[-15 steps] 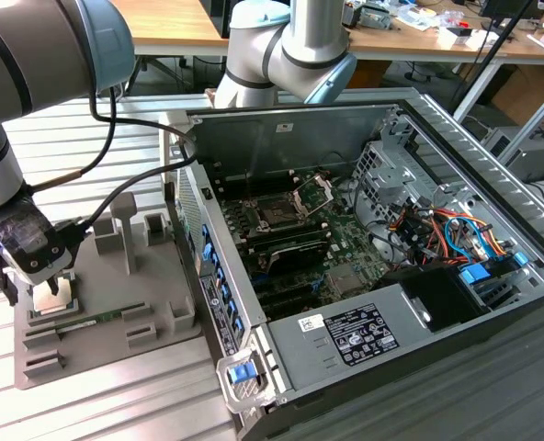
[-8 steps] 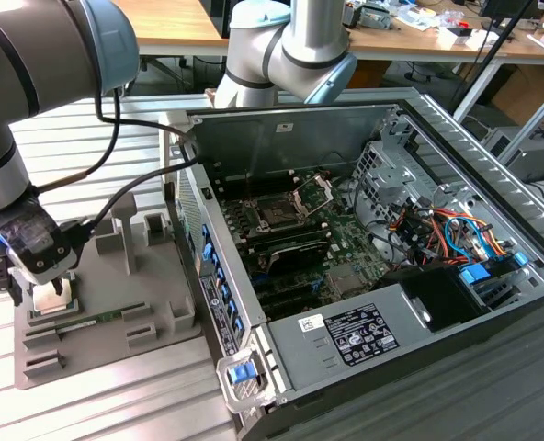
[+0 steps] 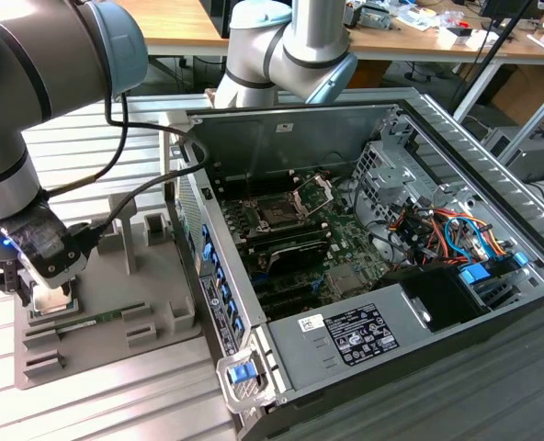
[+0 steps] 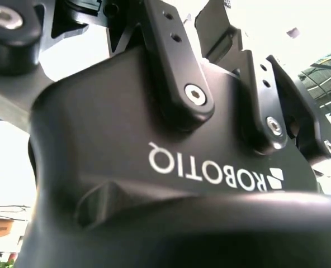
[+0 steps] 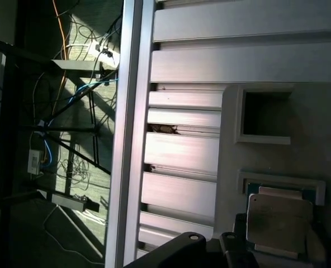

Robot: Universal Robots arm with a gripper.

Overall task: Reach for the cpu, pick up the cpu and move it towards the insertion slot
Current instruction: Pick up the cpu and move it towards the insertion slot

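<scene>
The gripper point(image 3: 40, 280) hangs low over the grey tray point(image 3: 153, 276) at the exterior view's left, right above the cpu point(image 5: 278, 220); it is part open, but I cannot tell whether it has hold of the chip; the cpu lies flat in its own square nest in the tray, and in the first wrist view a thin green edge peeks out along one side, with a raised grey rim around it; dark parts of the gripper sit close against the chip's near edge; just beside that nest is an empty square hole point(image 5: 264, 118) in the tray; a long green memory stick point(image 3: 96, 321) lies flat on the tray near the chip; the tray rests on a table of silver slats point(image 5: 182, 151), and past the table's long edge rail point(image 5: 133, 111) there is dark floor with loose cables; the insertion slot point(image 3: 277, 213) is well apart from the chip, toward the exterior view's right, down inside the open computer case point(image 3: 437, 119); its metal flap point(image 3: 314, 191) stands tipped up, so the dark middle lies bare; the case's side wall point(image 3: 212, 294) stands between the tray and the slot; the air above the tray and above the slot is open.
</scene>
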